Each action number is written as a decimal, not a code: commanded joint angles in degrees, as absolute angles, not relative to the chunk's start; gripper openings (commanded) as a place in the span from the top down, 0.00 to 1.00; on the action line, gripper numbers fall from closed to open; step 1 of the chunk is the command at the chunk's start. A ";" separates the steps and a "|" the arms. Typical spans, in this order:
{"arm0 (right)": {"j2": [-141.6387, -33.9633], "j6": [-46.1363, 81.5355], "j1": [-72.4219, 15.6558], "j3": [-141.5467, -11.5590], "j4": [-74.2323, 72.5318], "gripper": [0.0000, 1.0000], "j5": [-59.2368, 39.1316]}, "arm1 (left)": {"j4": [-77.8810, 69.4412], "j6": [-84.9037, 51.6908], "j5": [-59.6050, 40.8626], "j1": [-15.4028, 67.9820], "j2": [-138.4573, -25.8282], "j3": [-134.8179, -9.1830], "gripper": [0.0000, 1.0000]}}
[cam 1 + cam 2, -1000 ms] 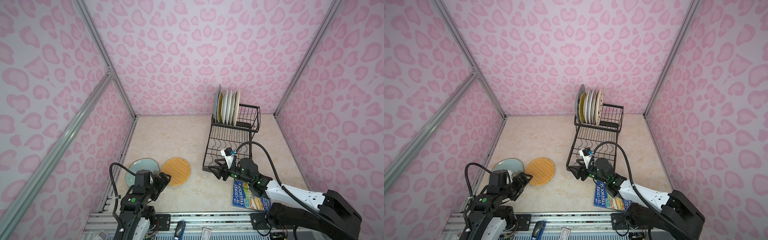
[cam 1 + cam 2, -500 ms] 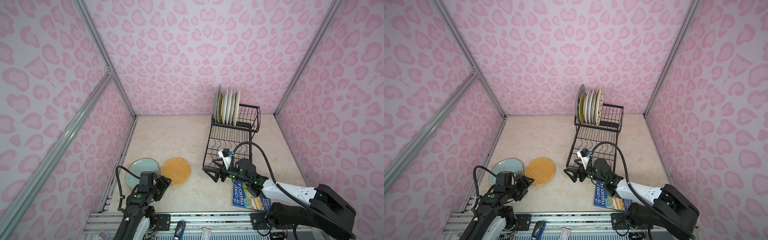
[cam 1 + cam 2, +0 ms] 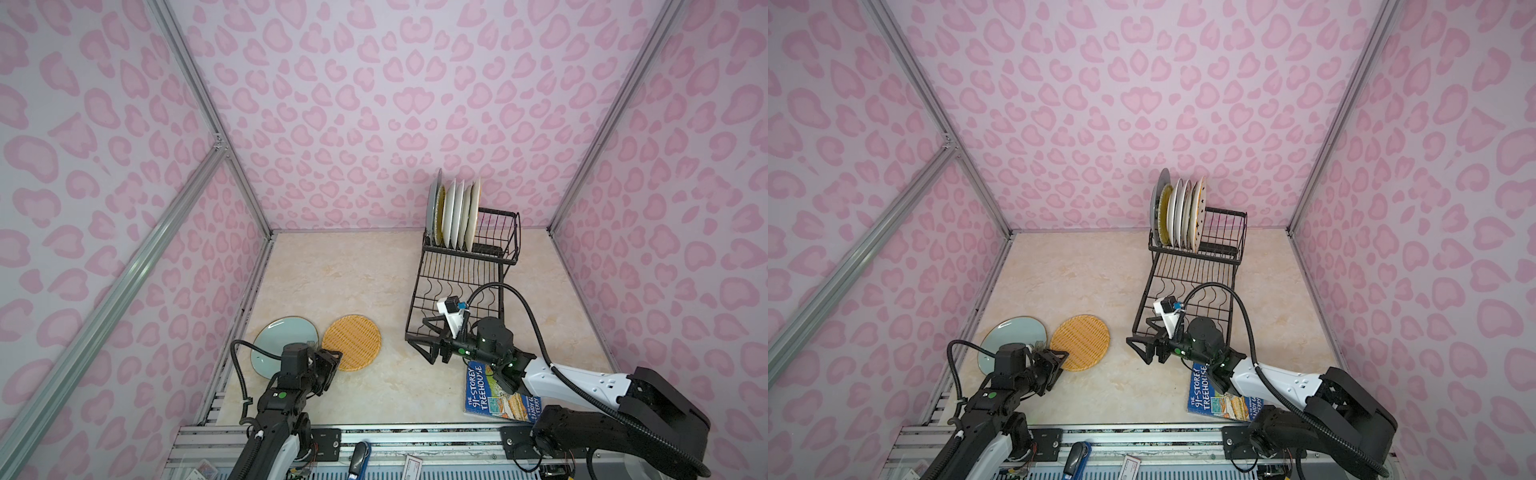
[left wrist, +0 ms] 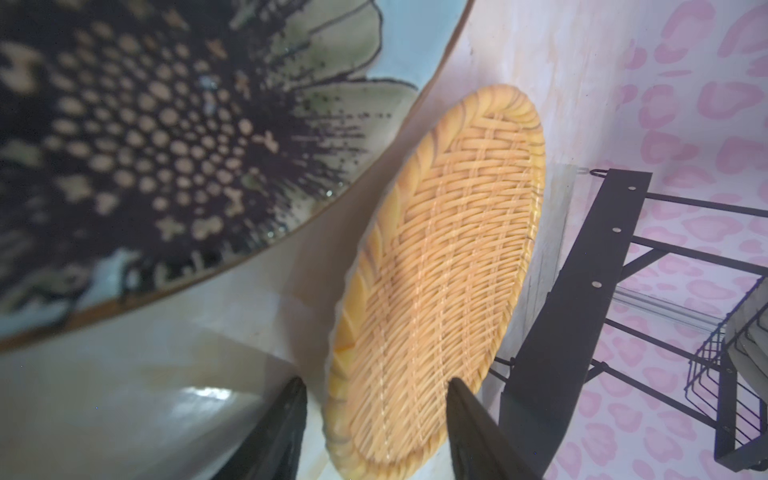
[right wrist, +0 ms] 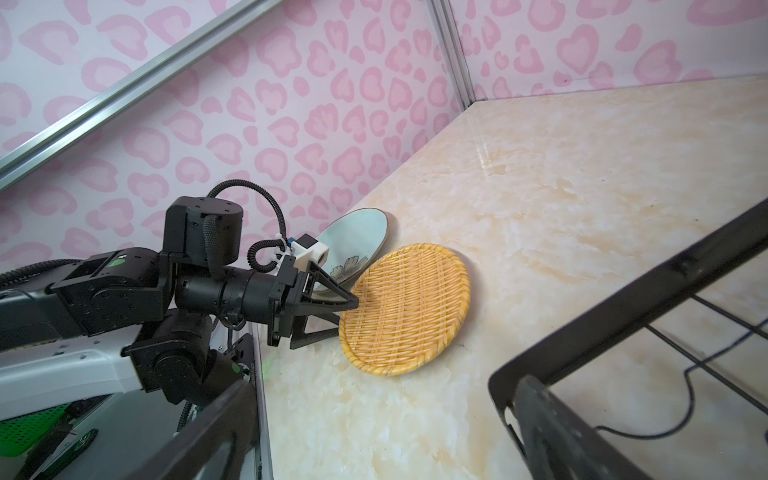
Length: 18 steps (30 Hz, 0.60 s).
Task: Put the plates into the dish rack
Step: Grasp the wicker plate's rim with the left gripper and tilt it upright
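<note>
Plates [image 3: 453,216] stand upright in the raised basket of the dish rack [image 3: 417,286]; two are left on the surface [image 3: 374,270]. The left gripper [image 5: 348,316] has its jaws apart around the orange plate [image 3: 351,343] rim, with the floral plate [image 3: 282,340] just beside. The right gripper [image 3: 417,331] is open and empty.

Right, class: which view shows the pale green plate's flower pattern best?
Left wrist view: the pale green floral plate fills much of it, flower close up. Right wrist view: small, flower partly behind the left gripper. In both top views the plate is distant, partly hidden.
</note>
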State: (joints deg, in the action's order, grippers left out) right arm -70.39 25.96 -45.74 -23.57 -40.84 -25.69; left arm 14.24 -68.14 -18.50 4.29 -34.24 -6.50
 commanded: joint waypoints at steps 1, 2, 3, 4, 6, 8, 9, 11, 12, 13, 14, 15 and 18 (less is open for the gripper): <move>-70.58 26.27 -45.81 -23.15 -42.99 0.03 -26.46 | 14.41 -70.99 -15.64 4.24 -35.22 -4.58 0.44; -70.58 26.27 -45.79 -23.25 -43.03 0.03 -26.41 | 13.90 -71.50 -15.40 4.30 -35.54 -4.11 0.44; -70.57 26.27 -45.83 -23.14 -43.02 0.03 -26.43 | 13.35 -71.92 -15.38 4.28 -35.80 -3.66 0.45; -70.49 26.23 -45.79 -23.12 -43.06 0.03 -26.40 | 12.89 -72.30 -15.29 4.23 -35.91 -3.27 0.46; -70.36 26.22 -45.79 -23.12 -43.02 0.03 -26.40 | 12.04 -72.90 -14.91 4.30 -35.98 -2.78 0.47; -70.21 26.25 -45.79 -23.03 -42.98 0.03 -26.36 | 11.61 -73.67 -14.44 4.30 -35.95 -2.42 0.48; -70.26 26.26 -45.79 -23.03 -43.02 0.03 -26.32 | 11.28 -74.03 -14.20 4.22 -36.02 -2.29 0.49; -70.31 26.36 -45.79 -23.03 -43.05 0.03 -26.37 | 9.48 -75.05 -14.07 4.23 -36.12 -1.18 0.53; -70.31 26.37 -45.79 -23.04 -43.06 0.03 -26.32 | 8.76 -75.57 -13.96 4.28 -36.19 -0.84 0.55; -70.31 26.37 -45.79 -23.06 -43.10 0.03 -26.36 | 7.92 -75.89 -13.80 4.27 -36.41 -0.42 0.57; -70.31 26.33 -45.79 -23.07 -43.21 0.03 -26.44 | 7.00 -75.96 -13.80 4.30 -36.77 -0.20 0.61; -70.31 26.36 -45.79 -22.98 -43.24 0.03 -26.36 | 6.69 -75.75 -13.87 4.27 -37.06 -0.29 0.63; -70.43 26.34 -45.70 -22.99 -43.32 0.03 -26.37 | 6.09 -74.45 -13.88 4.26 -38.26 -1.48 0.74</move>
